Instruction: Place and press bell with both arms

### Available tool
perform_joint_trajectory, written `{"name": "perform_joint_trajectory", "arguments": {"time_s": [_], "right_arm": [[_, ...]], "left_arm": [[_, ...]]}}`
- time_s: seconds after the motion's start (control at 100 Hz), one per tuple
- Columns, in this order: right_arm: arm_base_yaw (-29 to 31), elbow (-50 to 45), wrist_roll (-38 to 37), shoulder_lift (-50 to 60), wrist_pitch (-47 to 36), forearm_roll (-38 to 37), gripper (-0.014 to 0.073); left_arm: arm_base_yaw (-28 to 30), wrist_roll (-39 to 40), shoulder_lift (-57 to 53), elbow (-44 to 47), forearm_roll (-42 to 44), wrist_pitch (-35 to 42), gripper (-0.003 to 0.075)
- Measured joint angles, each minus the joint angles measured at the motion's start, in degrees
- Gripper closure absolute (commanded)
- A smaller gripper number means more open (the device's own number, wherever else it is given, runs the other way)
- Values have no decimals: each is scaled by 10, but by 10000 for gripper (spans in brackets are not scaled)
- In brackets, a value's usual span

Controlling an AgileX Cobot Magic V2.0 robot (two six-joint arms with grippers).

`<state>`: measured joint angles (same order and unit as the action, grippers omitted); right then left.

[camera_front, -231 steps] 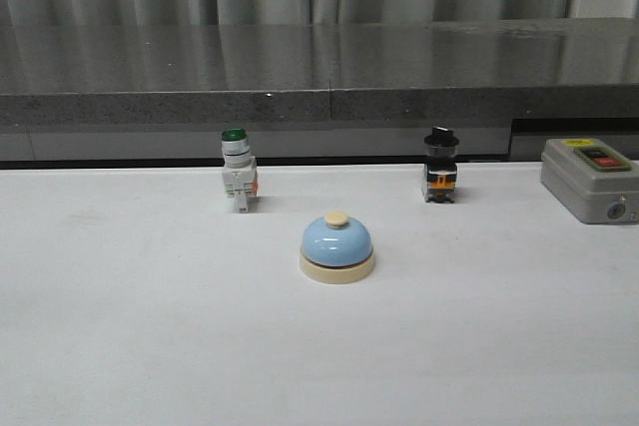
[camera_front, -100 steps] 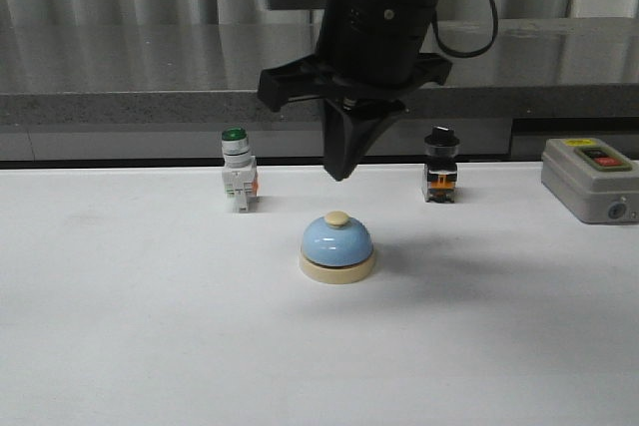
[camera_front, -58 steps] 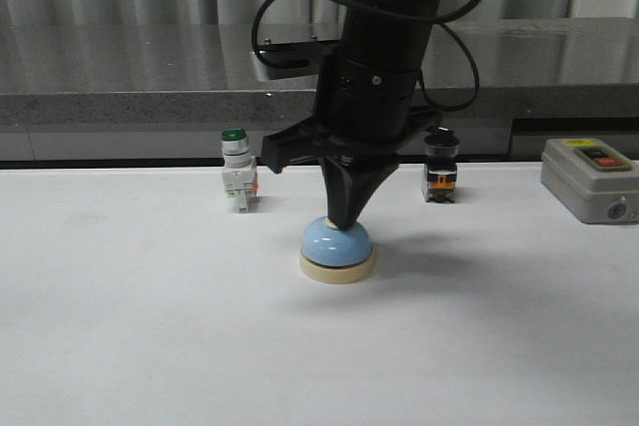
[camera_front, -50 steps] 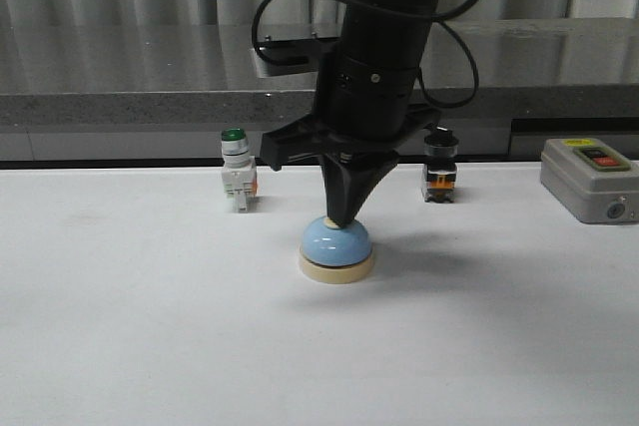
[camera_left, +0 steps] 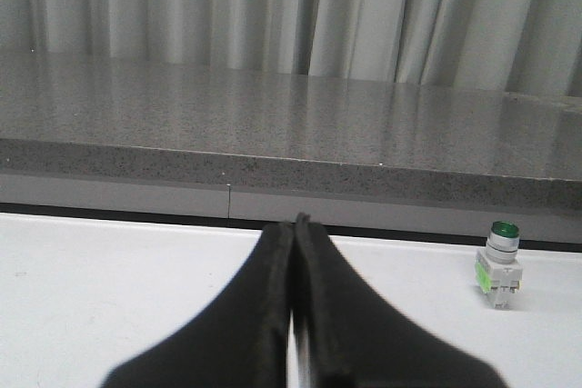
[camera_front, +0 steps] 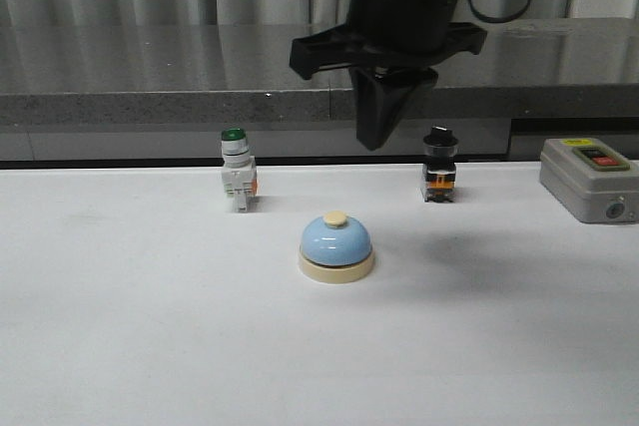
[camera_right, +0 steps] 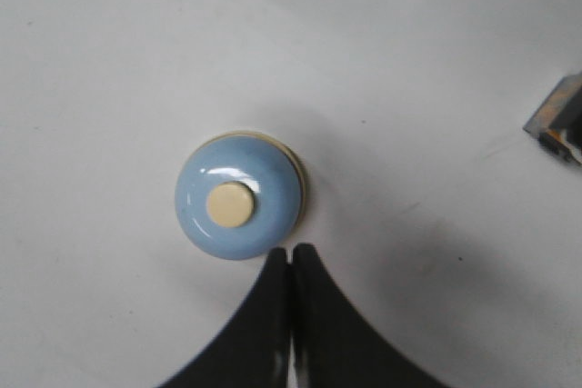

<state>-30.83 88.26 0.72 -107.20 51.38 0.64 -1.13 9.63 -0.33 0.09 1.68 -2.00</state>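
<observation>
Below your right end effector (camera_front: 377, 142), and a little toward the robot's left of its tip, the bell (camera_front: 336, 247) sits upright on the white tabletop (camera_front: 150, 326), dome up and cream knob (camera_front: 336, 217) bare. The right end effector hangs well above it with clear air between tip and knob, its two fingers pinched together into a single point and holding nothing. That pinched shape suits pressing: one narrow tip can bear on a small knob without straddling it. In the right wrist view the joined fingertips (camera_right: 291, 265) point at the dome's edge, not the knob (camera_right: 229, 204), so you would judge the tip to be off-centre and in need of a small correction before any press lands squarely.

Your left end effector (camera_left: 296, 229) is also fully closed and empty, its fingers meeting in a thin seam. It looks out level over the tabletop toward the grey counter, kept well apart from the bell, likely so the two arms do not crowd each other. It does not appear in the front view.

Behind the bell, far beyond the right end effector's tip, stand the green-capped switch (camera_front: 238, 170) and the black-knobbed switch (camera_front: 439, 165), with a grey button box (camera_front: 589, 179) off to the right. None touches the bell, and its open placement gives a clean vertical approach.
</observation>
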Motion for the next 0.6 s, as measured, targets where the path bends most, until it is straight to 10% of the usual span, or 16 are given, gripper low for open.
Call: {"name": "perform_joint_trajectory", "arguments": {"time_s": [0.6], "right_arm": [[147,-170,-16,174,-1,0,653]], "left_arm": [[0,0,0,0,0,0,741]]}}
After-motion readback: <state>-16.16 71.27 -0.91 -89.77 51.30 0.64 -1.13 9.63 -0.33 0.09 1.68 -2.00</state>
